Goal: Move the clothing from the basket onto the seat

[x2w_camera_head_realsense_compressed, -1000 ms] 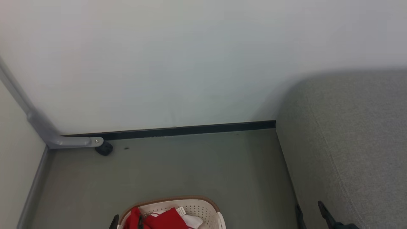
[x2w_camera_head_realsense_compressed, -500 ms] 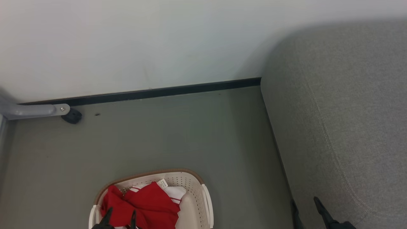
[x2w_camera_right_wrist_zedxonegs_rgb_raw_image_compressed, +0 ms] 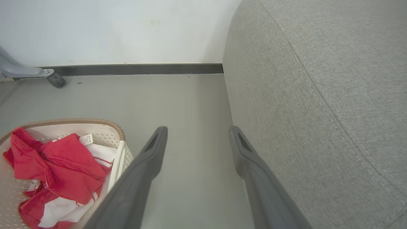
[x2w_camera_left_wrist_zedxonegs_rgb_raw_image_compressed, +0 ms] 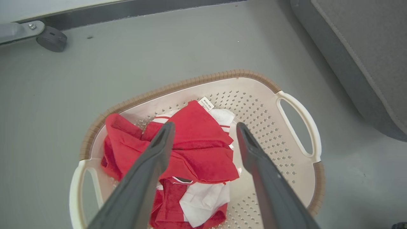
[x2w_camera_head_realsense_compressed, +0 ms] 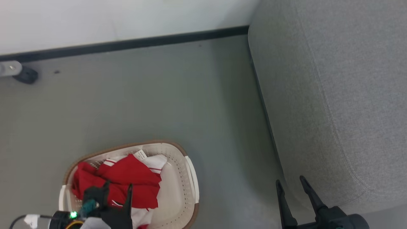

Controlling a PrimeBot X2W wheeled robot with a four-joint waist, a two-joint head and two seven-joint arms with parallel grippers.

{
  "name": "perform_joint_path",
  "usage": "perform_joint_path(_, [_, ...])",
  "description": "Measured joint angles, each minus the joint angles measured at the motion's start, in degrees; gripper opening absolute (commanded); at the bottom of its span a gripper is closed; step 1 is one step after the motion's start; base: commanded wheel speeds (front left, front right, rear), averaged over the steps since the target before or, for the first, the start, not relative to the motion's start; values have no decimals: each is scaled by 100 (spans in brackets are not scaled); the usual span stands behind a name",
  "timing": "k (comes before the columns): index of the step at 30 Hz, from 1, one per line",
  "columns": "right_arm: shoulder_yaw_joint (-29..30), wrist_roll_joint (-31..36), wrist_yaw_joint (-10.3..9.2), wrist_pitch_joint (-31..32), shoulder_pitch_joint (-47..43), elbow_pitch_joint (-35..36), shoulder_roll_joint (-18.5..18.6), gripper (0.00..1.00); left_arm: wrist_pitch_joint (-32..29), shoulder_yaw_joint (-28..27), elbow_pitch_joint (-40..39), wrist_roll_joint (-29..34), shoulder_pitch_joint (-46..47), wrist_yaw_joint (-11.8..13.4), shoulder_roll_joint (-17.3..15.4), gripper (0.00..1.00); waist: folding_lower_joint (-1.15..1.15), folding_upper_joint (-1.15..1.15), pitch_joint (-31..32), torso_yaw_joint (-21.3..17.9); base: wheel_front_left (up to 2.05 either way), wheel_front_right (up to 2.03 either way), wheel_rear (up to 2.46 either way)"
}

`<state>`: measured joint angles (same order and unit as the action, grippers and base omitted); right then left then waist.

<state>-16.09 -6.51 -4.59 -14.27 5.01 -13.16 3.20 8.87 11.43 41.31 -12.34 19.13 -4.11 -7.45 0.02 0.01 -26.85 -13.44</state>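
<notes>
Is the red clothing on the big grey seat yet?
No, the clothing lies bunched inside the basket, which stands on the floor beside the seat.

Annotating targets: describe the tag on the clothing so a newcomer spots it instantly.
Left of the grey seat, a cream basket sits on the floor, holding crumpled red-and-white clothing. At the pile's far edge, toward the wall, a small white label sticks out: the only printed rectangular scrap, unlike the white panels beside it.

Soft, even, diffuse light is spread over the whole scene. A faint shadow is cast on the floor (x2w_camera_head_realsense_compressed: 244, 121) along the seat (x2w_camera_head_realsense_compressed: 343, 95) and to the right of the basket (x2w_camera_head_realsense_compressed: 193, 179). The head view is rendered slightly softer than the wrist views.
</notes>
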Motion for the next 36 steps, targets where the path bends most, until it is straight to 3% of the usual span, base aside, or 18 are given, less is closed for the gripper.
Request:
perform_joint_path(9, [-266, 49, -2, -1, 338, 171, -31, 100, -609, -219, 650, -226, 765, -40, -69, 100, 0, 0, -707, -130, 0, 0, 0])
perform_joint_path(18, [-403, 40, -53, -1, 622, 279, -43, 100, -1223, -511, 1305, -409, 1541, 327, -172, 100, 0, 0, -1463, -239, 0, 0, 0])
perform_joint_path(24, [-817, -105, -98, -1, 670, 240, -53, 100, -1483, -704, 1750, -515, 1712, 617, -169, 100, -1, 0, -1790, -319, 0, 0, 0])
perform_joint_path(36, [-1240, -455, -203, -2, 745, 339, -56, 100, -1543, -716, 2045, -564, 2226, 673, -64, 100, -2, 0, -2036, -490, 0, 0, 0])
